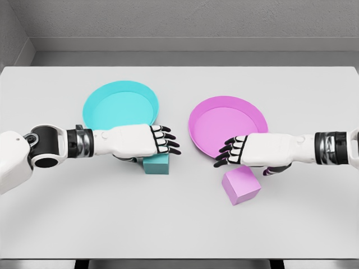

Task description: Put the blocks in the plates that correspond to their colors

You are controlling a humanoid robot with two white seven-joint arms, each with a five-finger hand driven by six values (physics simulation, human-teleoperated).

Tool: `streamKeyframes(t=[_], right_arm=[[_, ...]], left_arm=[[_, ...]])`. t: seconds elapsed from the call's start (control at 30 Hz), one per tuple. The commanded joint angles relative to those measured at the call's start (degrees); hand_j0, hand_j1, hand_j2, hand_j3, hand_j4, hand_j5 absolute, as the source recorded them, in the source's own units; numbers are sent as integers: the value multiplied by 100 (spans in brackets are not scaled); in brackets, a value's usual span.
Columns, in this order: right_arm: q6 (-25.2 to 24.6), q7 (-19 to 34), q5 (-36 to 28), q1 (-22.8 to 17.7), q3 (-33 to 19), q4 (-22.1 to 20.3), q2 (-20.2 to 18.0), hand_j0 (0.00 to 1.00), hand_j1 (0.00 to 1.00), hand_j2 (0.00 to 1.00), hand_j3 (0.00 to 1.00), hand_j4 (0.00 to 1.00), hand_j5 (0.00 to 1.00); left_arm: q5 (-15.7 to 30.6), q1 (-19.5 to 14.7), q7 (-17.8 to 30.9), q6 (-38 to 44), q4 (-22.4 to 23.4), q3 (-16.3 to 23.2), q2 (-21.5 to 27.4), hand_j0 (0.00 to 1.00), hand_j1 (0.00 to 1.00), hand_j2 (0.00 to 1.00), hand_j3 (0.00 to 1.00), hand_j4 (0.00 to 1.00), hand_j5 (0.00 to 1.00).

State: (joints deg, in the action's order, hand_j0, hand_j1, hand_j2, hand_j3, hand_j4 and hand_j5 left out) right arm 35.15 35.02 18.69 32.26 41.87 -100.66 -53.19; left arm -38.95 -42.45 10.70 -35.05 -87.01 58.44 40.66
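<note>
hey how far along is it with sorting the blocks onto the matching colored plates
Done: nothing; the cyan plate and pink plate hold no blocks. In hand: the left hand is over the teal block, the right hand just above the pink block; neither block is lifted, and a grasp can't be confirmed. Left: grasp both blocks and place each on its matching plate.

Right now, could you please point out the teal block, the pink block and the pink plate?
teal block (157,165): head view, visible front face.
pink block (241,186): head view, top face.
pink plate (219,120): head view, bare inner floor.
</note>
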Motion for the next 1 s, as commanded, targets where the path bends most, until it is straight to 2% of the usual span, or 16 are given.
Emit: streamKeyframes(t=[0.0,0.1,0.2,0.27,0.37,0.43,0.7,0.97], right_arm=[[-15,-2,-32,0,23,-7,-7,100,100,100,100,100,100],[-15,-2,-23,0,120,-7,-7,100,100,100,100,100,100],[-15,-2,-32,-9,163,-7,-16,100,100,100,100,100,100],[-15,-2,-23,-18,216,-7,-16,100,100,100,100,100,100],[-15,-2,-23,-44,216,-7,-16,100,100,100,100,100,100],[-15,-2,-23,-70,216,-7,-25,100,100,100,100,100,100],[-15,-2,-23,-79,260,-7,-25,100,100,100,100,100,100],[-15,-2,-23,-44,550,2,2,100,100,100,100,100,100]], left_arm=[[11,0,3,5,-26,1,20,100,100,100,100,100,100],[11,0,11,5,-62,1,29,99,99,99,99,99,99],[2,9,117,5,-97,10,47,91,91,91,91,91,91],[2,9,126,5,-105,1,56,85,85,85,85,85,85],[11,9,134,5,-132,1,64,70,70,70,70,70,70],[11,9,134,5,-132,1,82,64,64,64,64,64,64],[55,9,117,5,-132,-25,152,54,54,54,54,54,54],[292,0,82,5,-211,-104,266,54,54,54,54,54,54]])
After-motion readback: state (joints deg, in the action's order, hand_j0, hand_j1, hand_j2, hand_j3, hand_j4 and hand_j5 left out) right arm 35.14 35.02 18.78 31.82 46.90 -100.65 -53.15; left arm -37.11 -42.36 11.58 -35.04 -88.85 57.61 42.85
